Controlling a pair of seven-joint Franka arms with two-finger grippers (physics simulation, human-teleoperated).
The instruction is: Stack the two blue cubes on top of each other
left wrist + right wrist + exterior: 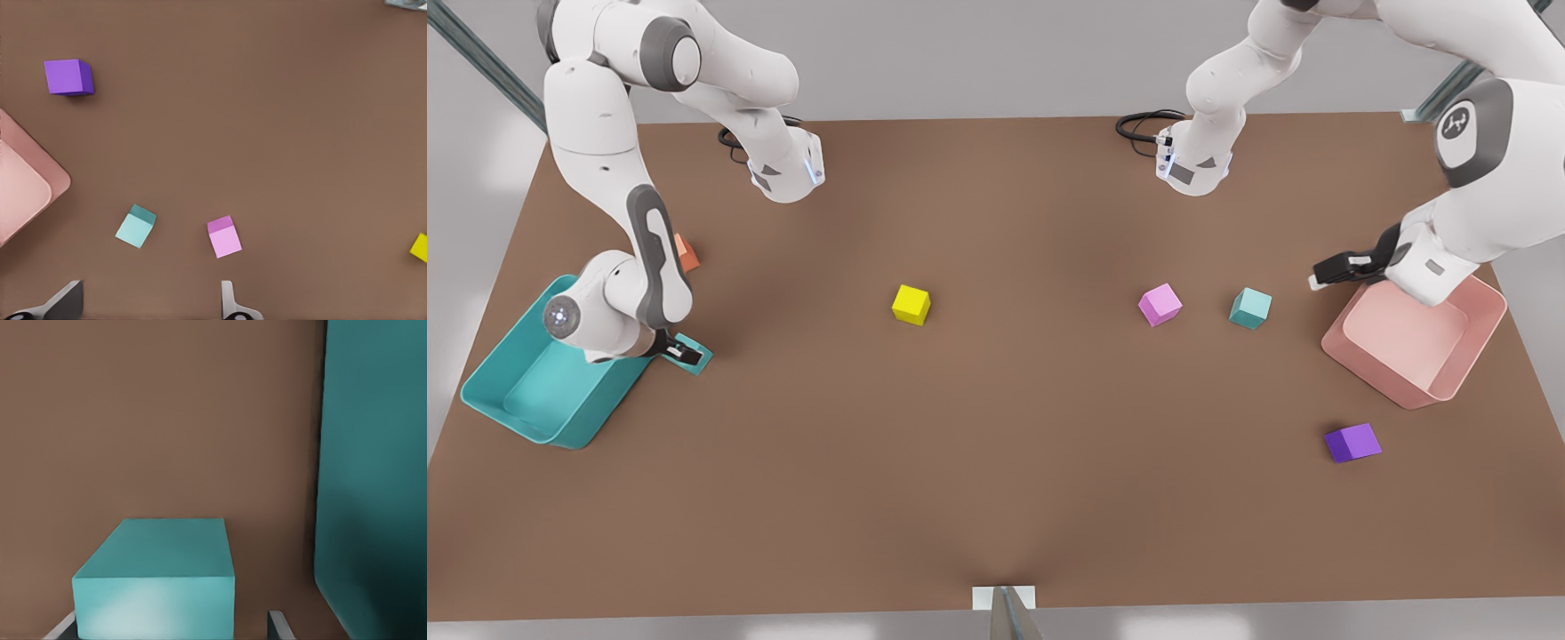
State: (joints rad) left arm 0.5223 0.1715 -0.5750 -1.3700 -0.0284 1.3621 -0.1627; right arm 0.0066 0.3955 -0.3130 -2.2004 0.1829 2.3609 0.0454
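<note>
Landmark: the yellow cube (911, 305) (420, 247), alone near the middle of the tabletop (996, 471); every place below is given from it.

First teal cube (703, 361) (157, 587): on the tabletop, far to the front view's left of the yellow cube and slightly nearer the camera. It sits just beside the teal bin (482, 391). The right wrist view shows a thin strip of tabletop between the cube and the bin wall (373, 487).

Right gripper (685, 354) (170, 630): low over that first cube. The jaws are parted and straddle it, one finger at a cube edge and the other finger (280, 627) a little clear of the opposite side.

Second teal cube (1251, 308) (136, 227): far to the front view's right of the yellow cube, flat on the tabletop. It lies between the pink cube (1160, 304) (223, 237) and the pink bin (1423, 391) (27, 180), touching neither.

Left gripper (1319, 279) (148, 310): farther right than the second cube, raised beside the pink bin's rim. Its jaws are spread wide and empty.

Purple cube (1352, 442) (69, 77): far right of the yellow cube and nearer the camera, apart from the pink bin.

Orange cube (687, 253): left of the yellow cube and farther back, partly hidden by the arm.

Open room: bare tabletop lies on every side of the yellow cube, and a wide bare band runs along the near edge.
</note>
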